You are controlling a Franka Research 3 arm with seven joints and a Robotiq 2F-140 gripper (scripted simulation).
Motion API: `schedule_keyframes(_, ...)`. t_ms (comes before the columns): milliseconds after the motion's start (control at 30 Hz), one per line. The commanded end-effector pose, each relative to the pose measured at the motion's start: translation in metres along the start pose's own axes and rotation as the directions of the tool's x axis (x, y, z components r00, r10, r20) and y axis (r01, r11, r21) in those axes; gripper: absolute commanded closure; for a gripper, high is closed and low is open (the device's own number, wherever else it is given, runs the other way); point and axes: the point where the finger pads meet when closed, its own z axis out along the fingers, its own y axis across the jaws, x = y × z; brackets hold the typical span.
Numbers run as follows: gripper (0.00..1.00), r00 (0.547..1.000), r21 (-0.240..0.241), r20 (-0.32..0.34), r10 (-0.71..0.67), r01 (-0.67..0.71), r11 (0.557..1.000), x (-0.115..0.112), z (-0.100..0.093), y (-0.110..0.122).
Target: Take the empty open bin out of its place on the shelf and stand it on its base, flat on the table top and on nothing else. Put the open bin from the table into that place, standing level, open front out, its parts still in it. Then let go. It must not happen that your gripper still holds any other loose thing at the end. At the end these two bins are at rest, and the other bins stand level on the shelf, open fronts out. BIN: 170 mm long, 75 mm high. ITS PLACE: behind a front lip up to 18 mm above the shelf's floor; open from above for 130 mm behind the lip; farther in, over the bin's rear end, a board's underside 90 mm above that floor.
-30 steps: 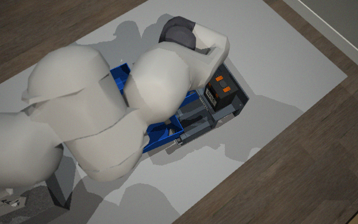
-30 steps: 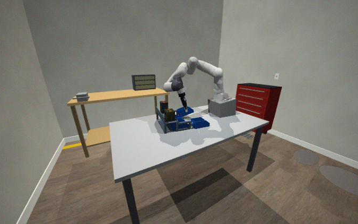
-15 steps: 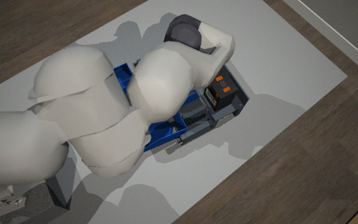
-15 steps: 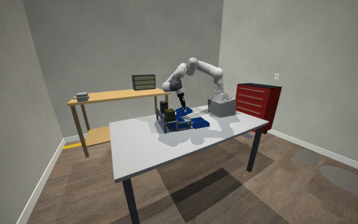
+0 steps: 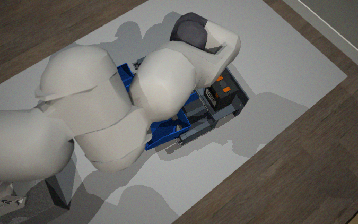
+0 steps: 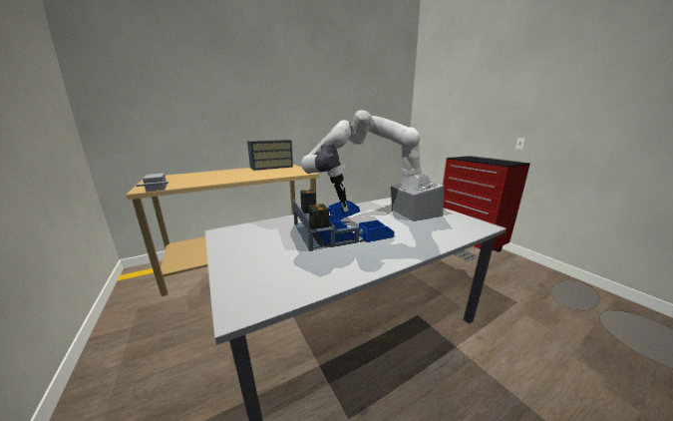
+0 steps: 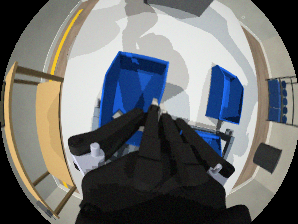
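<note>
My gripper [image 6: 345,208] [image 7: 156,105] is shut on one side wall of a blue open bin [image 5: 162,129] [image 6: 353,210] [image 7: 135,80], which hangs tilted at the front of the grey shelf [image 5: 198,134] [image 6: 310,240]. Small grey pieces show inside this bin. The arm hides the gripper in the top view. The bin's clearance above the shelf's front lip cannot be told. Behind it, the place [image 5: 195,108] shows bare grey floor. Another blue bin [image 5: 124,72] [image 6: 376,230] [image 7: 225,95] stands on the table in front of the shelf and looks empty. A blue bin [image 7: 208,141] sits in the shelf's neighbouring place.
Two dark boxes with orange marks, the nearer box [image 6: 319,215] and the farther box [image 6: 307,201], stand on top of the shelf's rear. The robot's grey pedestal [image 6: 417,203] stands on the white table [image 6: 254,282]. A wooden bench [image 6: 212,179] and a red cabinet [image 6: 490,183] stand beyond.
</note>
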Motion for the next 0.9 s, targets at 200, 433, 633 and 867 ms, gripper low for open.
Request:
schedule_keyframes(200, 1.00, 1.000, 0.011, -0.008, -0.023, 0.023, 1.000, -0.009, -0.004, -0.002)
schedule_keyframes(433, 1.00, 1.000, 0.011, -0.008, -0.023, 0.023, 1.000, -0.014, -0.005, -0.002)
schedule_keyframes(633, 1.00, 1.000, 0.011, -0.007, -0.023, 0.023, 1.000, -0.020, -0.007, -0.002)
schedule_keyframes(867, 1.00, 1.000, 0.011, -0.007, -0.023, 0.023, 1.000, -0.024, -0.008, -0.002)
